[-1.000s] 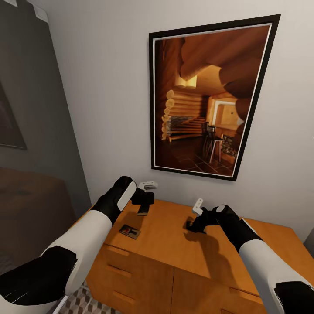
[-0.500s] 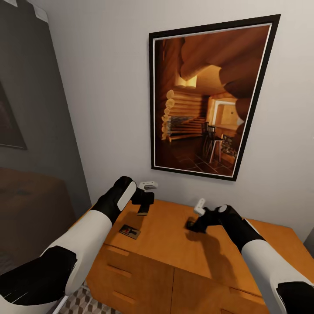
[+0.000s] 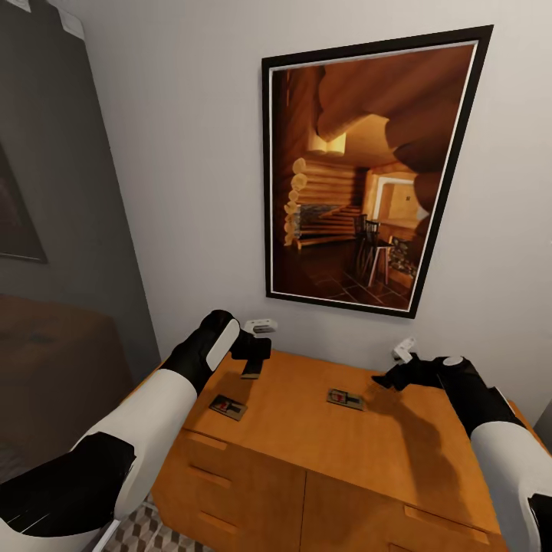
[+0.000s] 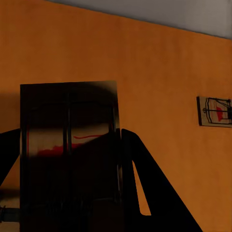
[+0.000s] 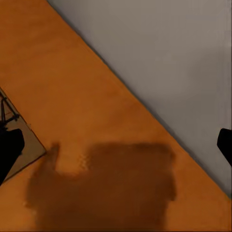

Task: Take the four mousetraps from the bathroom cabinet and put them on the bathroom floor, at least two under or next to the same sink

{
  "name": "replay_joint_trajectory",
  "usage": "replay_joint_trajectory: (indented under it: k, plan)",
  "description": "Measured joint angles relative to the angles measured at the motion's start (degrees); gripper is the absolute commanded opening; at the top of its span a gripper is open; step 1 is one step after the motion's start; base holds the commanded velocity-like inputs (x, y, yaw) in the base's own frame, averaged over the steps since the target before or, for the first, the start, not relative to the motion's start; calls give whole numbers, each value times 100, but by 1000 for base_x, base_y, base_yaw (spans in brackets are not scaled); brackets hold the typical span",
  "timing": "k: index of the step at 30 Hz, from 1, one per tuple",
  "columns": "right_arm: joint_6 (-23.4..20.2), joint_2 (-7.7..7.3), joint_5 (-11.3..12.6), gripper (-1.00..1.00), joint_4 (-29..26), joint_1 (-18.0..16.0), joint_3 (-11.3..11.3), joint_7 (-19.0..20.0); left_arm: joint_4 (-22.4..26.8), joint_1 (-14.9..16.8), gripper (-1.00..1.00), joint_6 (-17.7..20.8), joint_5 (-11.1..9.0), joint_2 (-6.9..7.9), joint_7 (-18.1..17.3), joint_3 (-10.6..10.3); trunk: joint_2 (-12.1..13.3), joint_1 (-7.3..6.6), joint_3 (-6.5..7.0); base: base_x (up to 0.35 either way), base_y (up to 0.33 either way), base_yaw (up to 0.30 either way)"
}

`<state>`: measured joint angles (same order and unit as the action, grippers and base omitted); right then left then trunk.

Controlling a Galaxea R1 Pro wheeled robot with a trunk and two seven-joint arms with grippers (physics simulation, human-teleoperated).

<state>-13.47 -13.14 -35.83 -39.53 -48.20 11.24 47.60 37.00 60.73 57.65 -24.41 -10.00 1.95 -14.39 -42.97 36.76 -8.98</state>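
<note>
Head view: our left gripper point(image 3: 251, 369) is clamped on a brown mousetrap point(image 4: 70, 145) with red marks. Two more traps point(image 3: 228, 406) point(image 3: 345, 399) lie flat on the cabinet point(image 3: 307, 445). Our right gripper point(image 3: 381, 380) is apart. We see no words.

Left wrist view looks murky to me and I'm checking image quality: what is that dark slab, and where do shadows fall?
Left wrist view: the held mousetrap sits unlit, almost black. Right wrist view: a soft shadow lies on the cabinet top. Head view: the right gripper shadows the wood.
</note>
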Motion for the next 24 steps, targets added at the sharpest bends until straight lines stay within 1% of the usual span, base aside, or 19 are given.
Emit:
replay_joint_trajectory:
  k: [2, 5, 8, 10, 11, 13, 14, 16, 18, 20, 21, 22, 23, 24]
  plan:
    - [-7, -15, 0, 100, -10, -13, 66, 36, 0, 0, -100, 0, 0, 0, 0, 0, 0, 0, 0, 0, 0, 0]
    - [-24, -18, -4, 100, -6, -55, 90, 100, 0, 0, -100, 0, 0, 0, 0, 0, 0, 0, 0, 0, 0, 0]
    - [-53, -29, -37, 100, 17, -220, 93, 263, 0, 0, -100, 0, 0, 0, 0, 0, 0, 0, 0, 0, 0, 0]
    - [-77, -58, -67, 100, 35, -356, 92, 390, 0, 0, -100, 0, 0, 0, 0, 0, 0, 0, 0, 0, 0, 0]
    - [-114, -117, -97, 100, 68, -508, 93, 538, 0, 0, -100, -1, 0, 0, 0, 0, 0, 0, 1, 0, 0, 0]
    - [-176, -185, -122, 100, 119, -674, 95, 695, 0, 0, -100, 0, 0, 0, 0, 0, 0, 0, 0, 0, 0, 0]
    - [-259, -235, -134, 100, 169, -830, 97, 824, 0, 0, -100, 0, 0, 0, 0, 0, 0, 0, 1, 0, 0, 0]
    - [-381, -281, -151, 100, 218, -1032, 96, 983, 0, 0, -100, 0, 0, 0, 0, 0, 0, 0, 1, 0, 0, 0]
    - [-431, -296, -163, 100, 244, -1114, 70, 1116, 0, 0, -100, 0, 0, 0, 0, 0, 0, 0, 0, 0, 0, 0]
    - [-462, -287, -207, 100, 334, -1182, -159, 1426, 0, 0, -100, 0, 0, 0, 0, 0, 0, 0, 0, 0, 0, 0]
    - [-466, -283, -241, 100, 390, -1196, -324, 1539, 0, 0, -100, 0, 0, 0, 0, 0, 0, 0, 0, 0, 0, 0]
    - [-474, -276, -324, 100, 527, -1215, -771, 1729, -1, 0, -100, -1, 0, 0, 0, 0, 1, 0, 0, 0, 0, 0]
    - [-475, -272, -363, 100, 603, -1225, -1045, 1807, -1, 0, -100, 0, 0, 0, 0, 0, 1, 0, 0, 0, 0, 0]
    - [-478, -266, -402, 100, 735, -1235, -1573, 1912, -1, 1, -100, -1, 0, 0, 0, 0, 1, 0, -1, 0, 0, 0]
